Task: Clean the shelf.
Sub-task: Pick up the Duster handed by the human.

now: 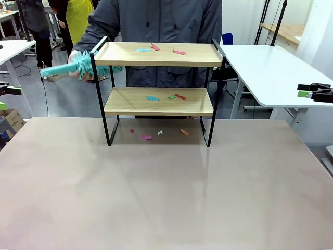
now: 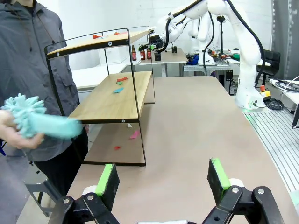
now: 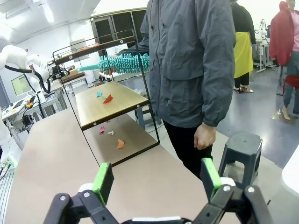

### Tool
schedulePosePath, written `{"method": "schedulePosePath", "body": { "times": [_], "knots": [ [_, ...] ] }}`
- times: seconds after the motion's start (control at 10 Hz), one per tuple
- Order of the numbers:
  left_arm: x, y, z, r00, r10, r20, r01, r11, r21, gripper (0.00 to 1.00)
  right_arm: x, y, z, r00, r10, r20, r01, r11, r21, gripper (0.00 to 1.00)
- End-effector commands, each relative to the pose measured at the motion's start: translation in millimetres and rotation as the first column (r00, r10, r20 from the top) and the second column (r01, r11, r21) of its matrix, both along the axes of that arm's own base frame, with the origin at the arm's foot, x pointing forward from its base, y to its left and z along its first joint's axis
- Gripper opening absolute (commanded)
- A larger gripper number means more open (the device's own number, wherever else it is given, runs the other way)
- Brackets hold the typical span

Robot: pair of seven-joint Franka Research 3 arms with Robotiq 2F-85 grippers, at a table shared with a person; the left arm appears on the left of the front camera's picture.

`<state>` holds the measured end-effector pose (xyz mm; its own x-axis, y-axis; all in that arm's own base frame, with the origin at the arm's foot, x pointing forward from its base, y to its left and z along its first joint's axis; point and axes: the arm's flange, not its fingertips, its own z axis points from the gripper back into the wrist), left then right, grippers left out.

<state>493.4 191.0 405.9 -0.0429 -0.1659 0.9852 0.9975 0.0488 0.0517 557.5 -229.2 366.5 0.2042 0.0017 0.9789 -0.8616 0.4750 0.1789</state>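
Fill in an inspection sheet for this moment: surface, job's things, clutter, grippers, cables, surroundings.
Surface: brown table, bare on the robot's side.
Job's things: shelf upright at the far side; a person's hand holds a teal duster at the shelf's left end.
Clutter: paper scraps on both boards and on the table under the shelf.
Grippers: left gripper open, empty, above the table; right gripper open, empty.
Cables: nothing seen on the table.
Surroundings: white table to the right, stool beside the person, other people farther off.
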Motion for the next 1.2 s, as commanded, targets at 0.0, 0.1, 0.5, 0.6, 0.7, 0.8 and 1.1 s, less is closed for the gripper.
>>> {"method": "schedulePosePath", "body": {
  "times": [0.0,0.1,0.5,0.6,0.7,0.8,1.1],
  "knots": [
    [-0.1,-0.4,-0.2,1.000,-0.008,0.002,0.008,1.000,0.013,1.00,0.4,1.9,2.5,1.000,-0.001,0.006,0.001,1.000,0.004,1.00],
    [-0.1,-0.4,-0.2,1.000,-0.008,0.002,0.008,1.000,0.013,1.00,0.4,1.9,2.5,1.000,-0.001,0.006,0.001,1.000,0.004,1.00],
    [-0.1,-0.4,-0.2,1.000,-0.008,0.002,0.008,1.000,0.013,1.00,0.4,1.9,2.5,1.000,-0.001,0.006,0.001,1.000,0.004,1.00],
    [-0.1,-0.4,-0.2,1.000,-0.008,0.002,0.008,1.000,0.013,1.00,0.4,1.9,2.5,1.000,-0.001,0.006,0.001,1.000,0.004,1.00],
    [-0.1,-0.4,-0.2,1.000,-0.008,0.002,0.008,1.000,0.013,1.00,0.4,1.9,2.5,1.000,-0.001,0.006,0.001,1.000,0.004,1.00],
    [-0.1,-0.4,-0.2,1.000,-0.008,0.002,0.008,1.000,0.013,1.00,0.4,1.9,2.5,1.000,-0.001,0.006,0.001,1.000,0.004,1.00],
    [-0.1,-0.4,-0.2,1.000,-0.008,0.002,0.008,1.000,0.013,1.00,0.4,1.9,2.5,1.000,-0.001,0.006,0.001,1.000,0.004,1.00]
  ]
}}
